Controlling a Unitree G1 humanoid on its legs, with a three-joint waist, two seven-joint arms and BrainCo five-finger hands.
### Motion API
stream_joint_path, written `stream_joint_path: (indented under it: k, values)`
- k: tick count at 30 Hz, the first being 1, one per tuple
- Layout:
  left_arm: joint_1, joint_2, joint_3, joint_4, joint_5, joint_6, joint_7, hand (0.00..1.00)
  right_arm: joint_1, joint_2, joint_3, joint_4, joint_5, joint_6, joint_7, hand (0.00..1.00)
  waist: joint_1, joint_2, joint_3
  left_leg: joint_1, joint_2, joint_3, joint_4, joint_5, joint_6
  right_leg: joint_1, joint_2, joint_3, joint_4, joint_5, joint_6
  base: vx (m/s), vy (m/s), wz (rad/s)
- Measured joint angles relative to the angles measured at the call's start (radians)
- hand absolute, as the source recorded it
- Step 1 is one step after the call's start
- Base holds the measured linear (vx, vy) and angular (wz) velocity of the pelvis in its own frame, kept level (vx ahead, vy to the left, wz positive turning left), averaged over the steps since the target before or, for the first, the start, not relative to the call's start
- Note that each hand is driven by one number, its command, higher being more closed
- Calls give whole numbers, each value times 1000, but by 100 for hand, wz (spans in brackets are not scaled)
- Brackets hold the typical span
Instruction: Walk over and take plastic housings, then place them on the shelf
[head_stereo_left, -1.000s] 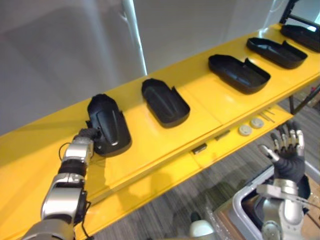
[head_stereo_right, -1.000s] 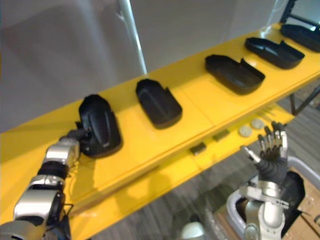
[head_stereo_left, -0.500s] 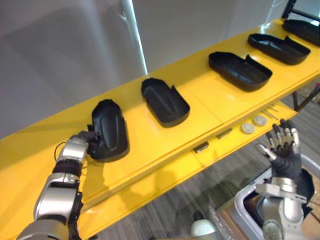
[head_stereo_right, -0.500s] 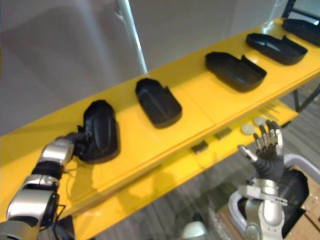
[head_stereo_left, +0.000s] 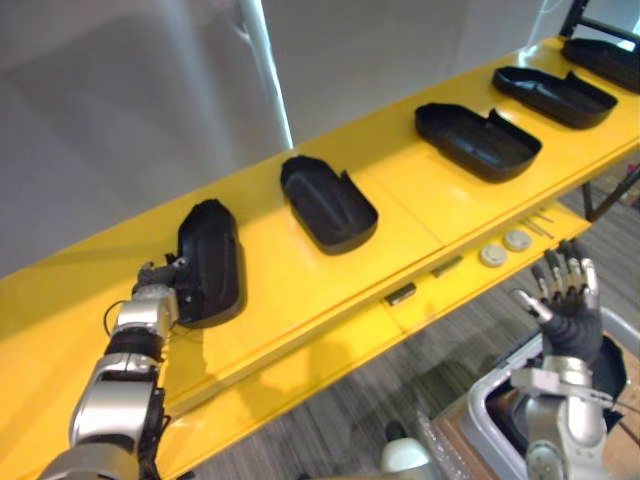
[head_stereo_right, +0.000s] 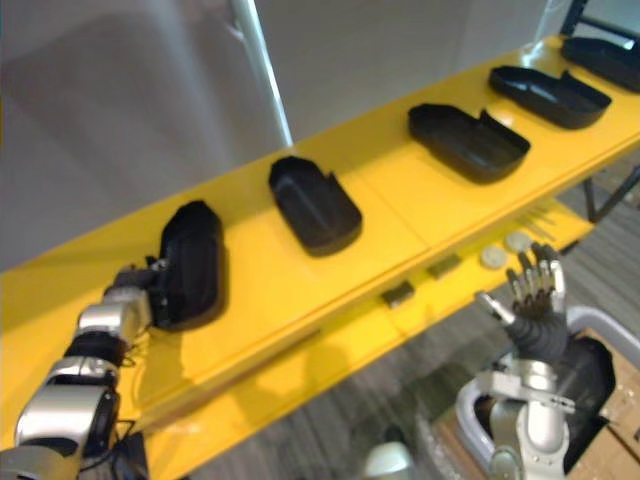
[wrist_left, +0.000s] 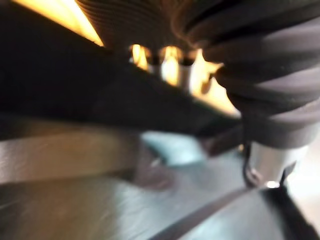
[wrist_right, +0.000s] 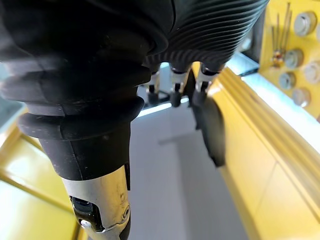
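My left hand (head_stereo_left: 158, 300) lets go of a black plastic housing (head_stereo_left: 210, 262), tipped on edge, likely to seat it on the yellow shelf (head_stereo_left: 420, 210) beside other housings (head_stereo_left: 328, 203), while my right hand (head_stereo_left: 568, 310) hangs open.

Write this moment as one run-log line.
left robot hand: at leftmost housing, tilted on shelf | right robot hand: open, empty

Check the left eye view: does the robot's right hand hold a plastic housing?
No, the right hand shows straight, spread fingers holding nothing.
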Motion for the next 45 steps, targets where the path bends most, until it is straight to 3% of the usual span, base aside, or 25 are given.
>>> stream_joint_path:
  k: [4,6,11,18,20,24,29,32,37,38,45]
  values:
    - [0,1,44,-11,39,-38,75,0,1,0,15,7,0,-30,7,0,3,-3,-1,0,0,0,0,0,0,0,0,0,0,0,0,0,0,0]
    - [1,4,71,-24,56,-79,112,0,-1,0,17,28,1,-51,20,0,7,-6,-3,0,0,0,0,0,0,0,0,0,0,0,0,0,0,0]
    - [0,25,76,-74,63,-156,135,0,-2,0,44,41,6,-82,23,0,17,-8,-4,0,0,-1,2,1,0,1,0,-1,3,0,0,0,0,0]
    - [-22,128,101,-157,55,-321,143,0,-43,-30,83,77,11,-151,18,0,42,-30,-26,-2,-1,-26,2,10,2,9,-4,-25,7,-1,-2,-2,-3,8]
    - [-34,131,110,-229,53,-378,156,0,-65,-36,84,80,17,-173,17,0,71,-36,-34,-2,-2,-46,1,15,3,20,-5,-45,5,-3,-4,-26,-22,27]
    - [-9,140,221,-395,53,-428,189,0,-114,-59,83,81,3,-196,-18,0,95,-34,-41,-2,-5,-84,-3,27,5,37,-6,-83,1,-3,-5,-20,-35,27]
    - [155,161,309,-684,69,-522,218,0,-153,-93,68,81,-48,-205,-67,0,131,-20,-101,-15,-9,-123,-36,54,3,39,-7,-128,-12,-3,-5,-2,-24,28]
    - [301,99,385,-905,103,-571,230,0,-192,-97,30,81,-48,-205,-69,0,147,-20,-107,-15,-11,-166,-36,58,4,75,-12,-170,-26,-3,-5,-25,-21,35]
    - [627,-155,501,-1223,159,-670,312,0,-206,-79,30,78,-54,-200,-49,0,201,-36,-129,-19,-15,-215,-39,62,1,118,-14,-225,-62,0,-1,-11,-12,28]
    - [915,-399,576,-1421,137,-723,287,0,-204,7,12,26,-72,-164,-45,0,270,-111,-108,-22,-28,-272,-51,67,1,141,-35,-297,-38,-31,4,1,-3,10]
    - [919,-439,564,-1421,137,-729,278,0,-167,35,12,26,-60,-164,-40,0,268,-111,-91,-29,-29,-275,-37,66,2,141,-38,-298,-35,-31,4,0,0,1]
